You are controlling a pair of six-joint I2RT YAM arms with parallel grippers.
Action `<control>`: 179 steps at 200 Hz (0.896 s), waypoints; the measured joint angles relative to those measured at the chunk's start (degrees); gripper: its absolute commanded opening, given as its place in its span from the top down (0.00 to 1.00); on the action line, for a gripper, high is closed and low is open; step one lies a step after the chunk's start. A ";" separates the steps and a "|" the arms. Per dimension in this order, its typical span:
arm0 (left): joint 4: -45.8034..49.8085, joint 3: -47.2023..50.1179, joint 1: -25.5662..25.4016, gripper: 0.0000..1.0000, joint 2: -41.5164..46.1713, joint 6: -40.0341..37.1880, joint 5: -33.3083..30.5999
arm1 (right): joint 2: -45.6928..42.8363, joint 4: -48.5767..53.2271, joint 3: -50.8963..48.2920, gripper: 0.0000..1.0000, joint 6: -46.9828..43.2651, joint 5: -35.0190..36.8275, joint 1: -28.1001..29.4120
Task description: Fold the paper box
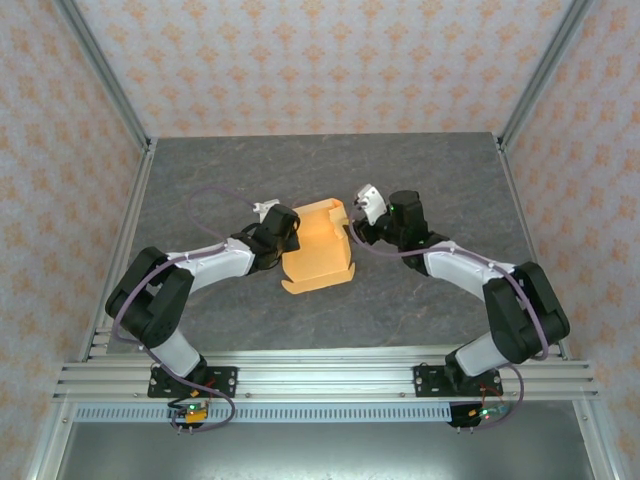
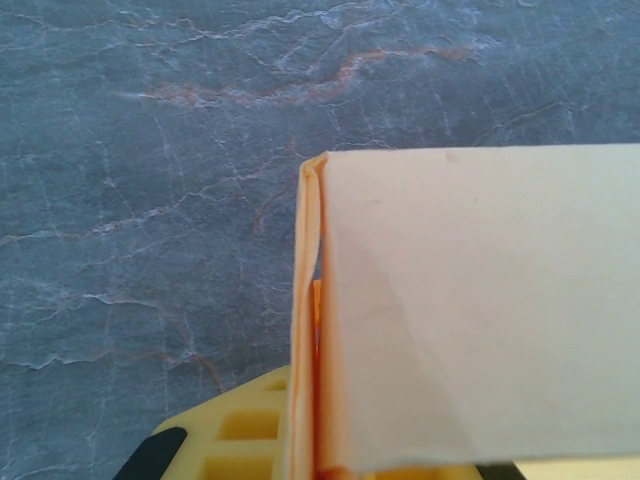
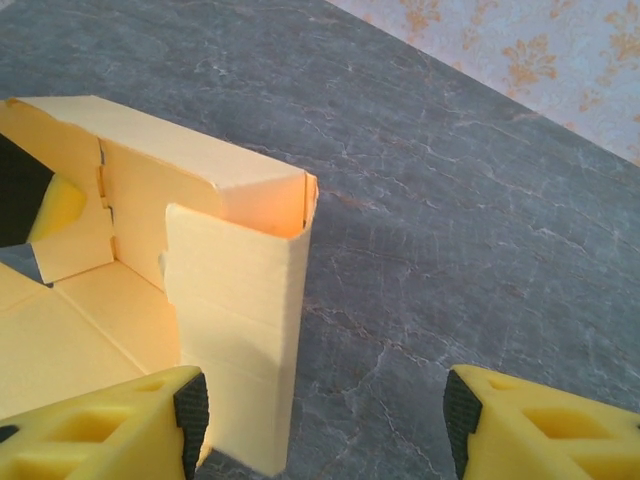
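The paper box (image 1: 318, 250) lies near the middle of the grey stone-patterned surface (image 1: 420, 170), between the two arms, and is partly formed. Its wide base panel rests flat on the surface, while the panels along its far end stand upright. In the right wrist view the paper box (image 3: 240, 300) shows a raised wall with notched edges and a narrow flap bent round at the corner, standing upright with its lower edge near the camera. The left tool (image 1: 286, 238) is at the left edge of the box, its jaws together and clamped on the cardboard. In the left wrist view a doubled edge of the paper box (image 2: 470, 300) runs down beside one yellow finger (image 2: 235, 440), and a pale panel covers the right half of the view. The right tool (image 1: 356, 230) is at the far right corner of the box. The right tool (image 3: 320, 430) has its jaws well apart, and the bent corner flap stands just beside its left finger (image 3: 100, 430). Whether they touch cannot be told. The other finger (image 3: 545, 430) is over bare surface, apart from the box.
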State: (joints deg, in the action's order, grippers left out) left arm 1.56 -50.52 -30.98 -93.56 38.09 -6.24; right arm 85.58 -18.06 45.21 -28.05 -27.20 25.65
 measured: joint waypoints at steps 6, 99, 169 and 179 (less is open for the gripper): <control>-0.20 0.00 0.00 1.00 0.02 -0.15 0.24 | 0.63 0.22 0.74 0.36 -0.17 -0.55 0.02; -0.96 0.00 0.37 1.00 0.09 -0.37 1.49 | 11.50 -0.31 9.68 0.61 -0.04 1.73 3.85; -0.87 0.00 0.59 1.00 0.09 1.14 1.73 | 18.10 -12.02 9.66 0.74 4.00 33.53 13.05; -0.96 0.00 0.59 1.00 0.09 1.14 1.90 | 18.93 -13.31 9.66 0.75 4.55 37.33 13.97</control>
State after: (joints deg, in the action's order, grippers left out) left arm 0.60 -50.52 -30.39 -93.47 39.22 -4.34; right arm 104.51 -31.38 54.87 -23.51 10.13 39.62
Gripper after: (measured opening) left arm 0.078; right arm 0.265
